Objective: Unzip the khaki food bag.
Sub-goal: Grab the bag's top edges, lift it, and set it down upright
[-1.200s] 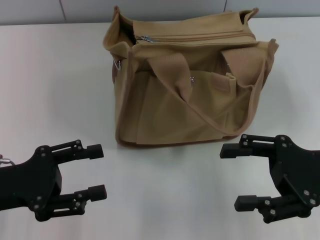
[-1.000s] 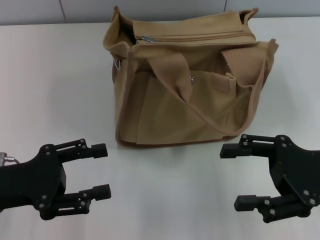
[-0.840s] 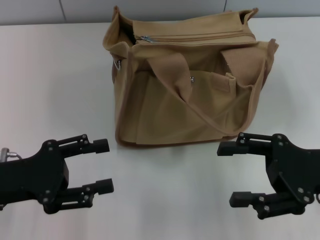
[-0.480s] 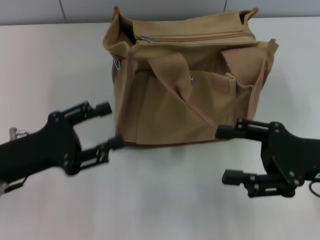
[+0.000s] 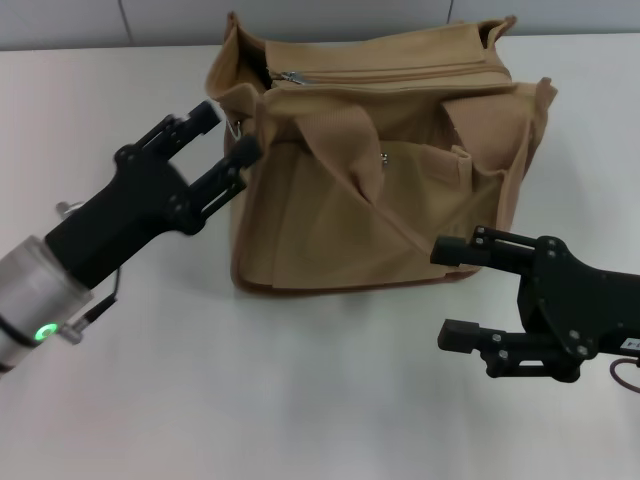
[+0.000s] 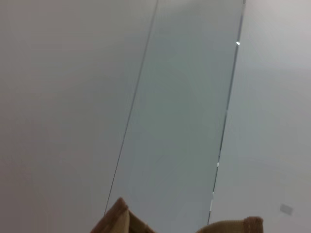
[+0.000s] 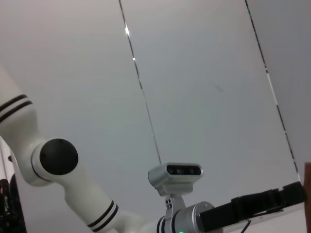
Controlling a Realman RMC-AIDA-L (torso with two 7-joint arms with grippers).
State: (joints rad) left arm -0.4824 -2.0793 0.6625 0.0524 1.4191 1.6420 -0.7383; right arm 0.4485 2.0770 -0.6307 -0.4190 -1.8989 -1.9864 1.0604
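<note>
Head view: the khaki food bag (image 5: 375,165) stands upright on the white tabletop (image 5: 300,400), toward the far middle, its front pocket facing the robot and its top zipper (image 5: 385,75) running across the upper face, the silver pull sitting at the bag's left end. One webbing handle droops over the front, folded down across the pocket near the small silver snap (image 5: 384,158). The left hand (image 5: 222,135) reaches in from the lower left and sits just beside the bag's upper left corner, its two black fingers spread apart with nothing between them; the lower fingertip is close against the brown-trimmed edge, though whether it touches the fabric cannot be told. The right hand (image 5: 447,292) hangs over the tabletop near the bag's lower right front corner, its fingers also wide apart and empty, the upper one overlapping the bag's bottom edge in this view. In the left wrist view only two tan corners of the bag (image 6: 116,218) peek in at the edge. The right wrist view shows the left arm farther off, and a brown strip of the bag at the right edge.
</note>
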